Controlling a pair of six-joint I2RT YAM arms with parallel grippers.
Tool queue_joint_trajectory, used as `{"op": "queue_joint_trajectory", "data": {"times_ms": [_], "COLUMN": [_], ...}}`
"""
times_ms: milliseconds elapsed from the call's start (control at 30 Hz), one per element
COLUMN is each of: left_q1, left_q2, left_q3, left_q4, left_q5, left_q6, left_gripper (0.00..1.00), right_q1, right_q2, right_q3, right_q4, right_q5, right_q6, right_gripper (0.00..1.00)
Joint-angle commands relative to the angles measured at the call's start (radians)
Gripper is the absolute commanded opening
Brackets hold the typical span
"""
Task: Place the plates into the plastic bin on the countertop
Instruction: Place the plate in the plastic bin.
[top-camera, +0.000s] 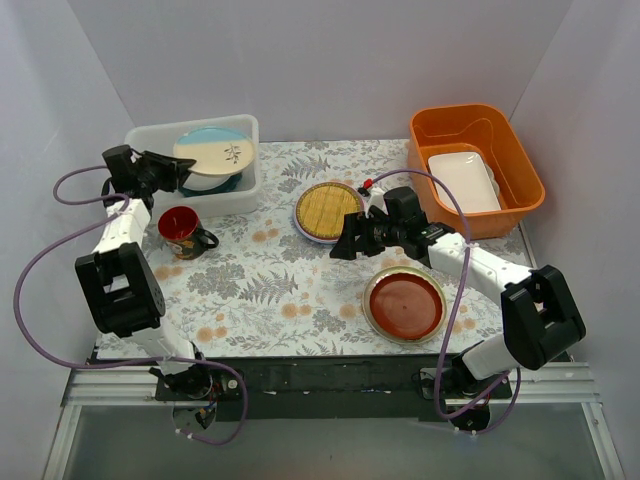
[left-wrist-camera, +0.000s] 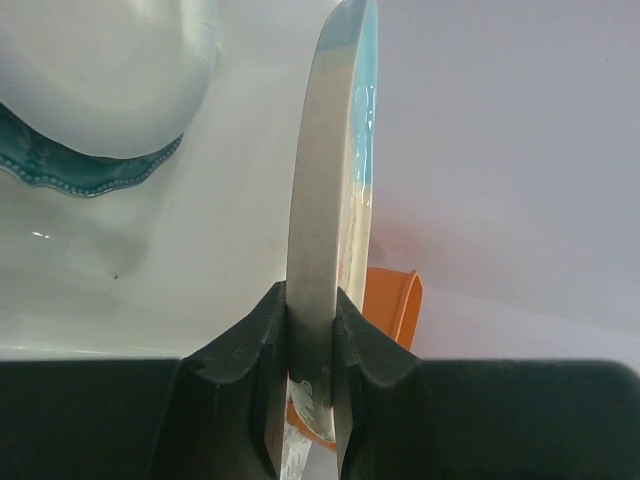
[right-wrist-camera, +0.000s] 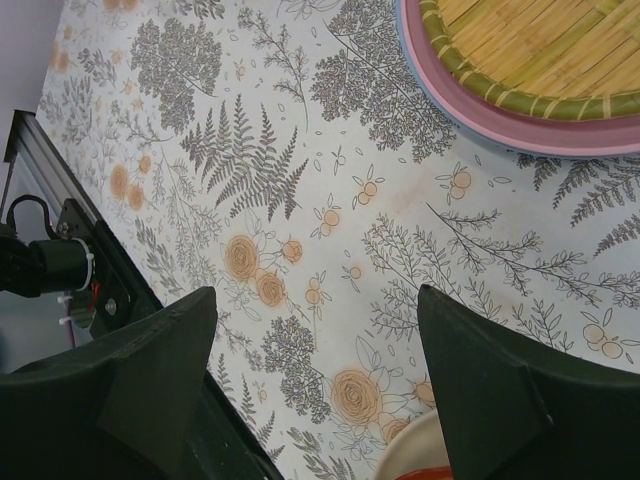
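Note:
My left gripper (top-camera: 176, 172) is shut on the rim of a cream-and-blue plate (top-camera: 213, 155), held tilted over the white plastic bin (top-camera: 150, 133). In the left wrist view the plate (left-wrist-camera: 322, 180) stands edge-on between the black fingers (left-wrist-camera: 250, 350), with a teal scalloped plate (left-wrist-camera: 70, 172) lying in the bin below. On the countertop (top-camera: 270, 285), a woven-bamboo plate (top-camera: 328, 209) sits on another plate, and a red-brown plate (top-camera: 404, 304) lies near the front right. My right gripper (top-camera: 340, 246) hovers open between these two, holding nothing; its wrist view shows the bamboo plate (right-wrist-camera: 530, 40) and the leaf-printed top (right-wrist-camera: 300, 150).
A red mug (top-camera: 182, 228) stands just in front of the bin. An orange tub (top-camera: 475, 165) at the back right holds a white rectangular dish (top-camera: 463, 180). The plate under the bamboo one shows a pink rim (right-wrist-camera: 500, 125). The table's black front rail (right-wrist-camera: 60, 260) runs near the right gripper.

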Motion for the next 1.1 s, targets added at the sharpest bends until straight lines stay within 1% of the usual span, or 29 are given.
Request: {"op": "queue_joint_trajectory", "data": {"times_ms": [0, 133, 267, 500, 800, 967, 1067], "left_q1": [0.022, 0.023, 0.023, 0.023, 0.023, 0.020, 0.019], "left_q2": [-0.032, -0.024, 0.011, 0.069, 0.176, 0.246, 0.287], "left_q3": [0.053, 0.068, 0.137, 0.172, 0.218, 0.283, 0.323], "left_q4": [0.082, 0.066, -0.038, -0.059, -0.069, -0.079, -0.100], "left_q5": [0.063, 0.035, -0.006, -0.055, -0.046, -0.008, -0.009], "left_q6": [-0.027, -0.003, 0.039, 0.065, 0.087, 0.099, 0.110], "left_gripper": [0.00, 0.00, 0.00, 0.00, 0.00, 0.00, 0.00], "right_q1": [-0.005, -0.005, -0.005, -0.005, -0.005, -0.005, -0.003], "right_q2": [0.004, 0.010, 0.013, 0.031, 0.045, 0.063, 0.071], "right_q3": [0.030, 0.030, 0.030, 0.038, 0.042, 0.042, 0.042], "right_q4": [0.039, 0.039, 0.039, 0.038, 0.039, 0.073, 0.081], "right_q5": [-0.015, -0.016, -0.013, -0.022, -0.024, -0.045, -0.052], "right_q6": [-0.001, -0.002, -0.002, -0.001, 0.001, 0.013, 0.019], "right_gripper": [0.88, 0.88, 0.88, 0.88, 0.88, 0.88, 0.88]}}
